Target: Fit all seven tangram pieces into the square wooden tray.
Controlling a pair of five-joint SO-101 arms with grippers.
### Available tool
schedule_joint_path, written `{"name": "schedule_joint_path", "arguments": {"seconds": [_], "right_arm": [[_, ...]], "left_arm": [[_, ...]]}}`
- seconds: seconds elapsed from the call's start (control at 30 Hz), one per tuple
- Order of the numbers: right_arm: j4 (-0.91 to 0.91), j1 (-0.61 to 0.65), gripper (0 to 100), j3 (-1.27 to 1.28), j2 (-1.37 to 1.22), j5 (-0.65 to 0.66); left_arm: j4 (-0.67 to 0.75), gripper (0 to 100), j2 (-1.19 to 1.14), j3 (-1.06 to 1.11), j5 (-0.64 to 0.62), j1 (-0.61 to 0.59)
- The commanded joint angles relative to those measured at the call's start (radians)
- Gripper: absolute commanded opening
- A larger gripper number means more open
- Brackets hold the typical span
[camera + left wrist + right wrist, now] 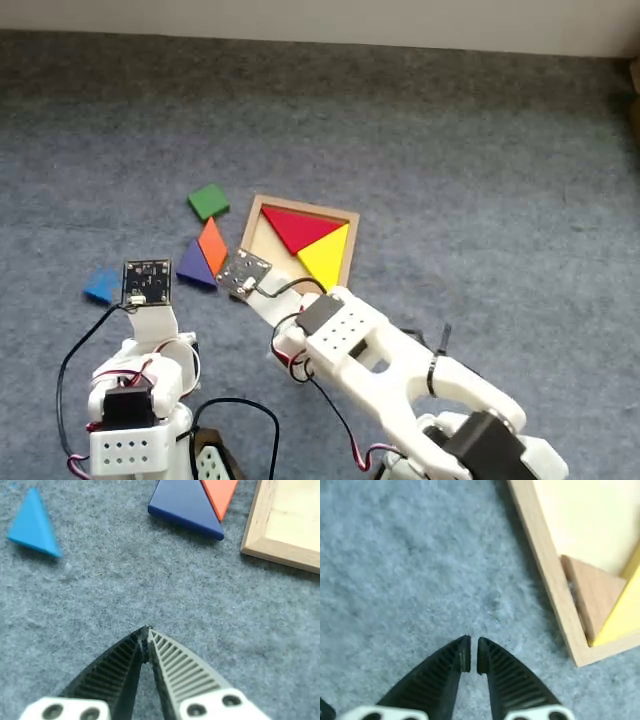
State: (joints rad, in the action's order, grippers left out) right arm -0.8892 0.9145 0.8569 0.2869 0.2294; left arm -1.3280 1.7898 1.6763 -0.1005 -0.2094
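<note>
The square wooden tray (305,207) holds a red triangle (292,227) and a yellow triangle (325,257). Left of it on the carpet lie a green square (208,201), an orange parallelogram (212,245), a dark blue triangle (195,265) and a light blue triangle (100,285). My left gripper (146,631) is shut and empty over bare carpet, short of the dark blue triangle (187,505) and light blue triangle (32,525). My right gripper (471,655) is shut and empty just outside the tray's rim (545,570). A brown wooden triangle (592,592) sits in the tray corner beside the yellow triangle (620,615).
Grey carpet covers the whole table. The left arm (130,400) stands at the near left and the right arm (400,370) stretches from the near right toward the tray's near corner. A pale wall runs along the far edge.
</note>
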Motion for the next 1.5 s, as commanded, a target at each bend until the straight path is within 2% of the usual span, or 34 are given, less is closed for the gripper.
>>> {"name": "schedule_joint_path", "arguments": {"seconds": [0.0,0.2,0.7,0.87,1.0,1.2,1.37,1.47], "right_arm": [[-0.021,-0.025,3.0,-0.002,0.116,0.011],[-0.024,-0.097,3.0,0.062,0.249,0.011],[-0.3,-0.39,3.1,0.074,0.733,0.008],[-0.335,-0.516,3.2,0.108,0.892,-0.095],[-0.331,-0.582,3.3,0.209,0.984,-0.147],[-0.242,-0.693,3.4,0.397,1.096,-0.152],[-0.226,-0.711,3.4,0.504,1.241,-0.152],[-0.226,-0.711,3.0,0.576,1.357,-0.152]], "left_arm": [[-0.005,1,0.013,0.021,0.006,-0.008],[-0.005,1,0.013,0.021,0.006,-0.008],[-0.005,1,0.013,0.021,0.006,-0.008],[-0.005,1,0.013,0.021,0.006,-0.008],[-0.005,1,0.013,0.021,0.006,-0.008],[-0.005,1,0.013,0.021,0.006,-0.008],[-0.008,1,0.015,0.007,0.009,-0.016],[-0.021,1,0.015,-0.105,0.026,-0.042]]}}
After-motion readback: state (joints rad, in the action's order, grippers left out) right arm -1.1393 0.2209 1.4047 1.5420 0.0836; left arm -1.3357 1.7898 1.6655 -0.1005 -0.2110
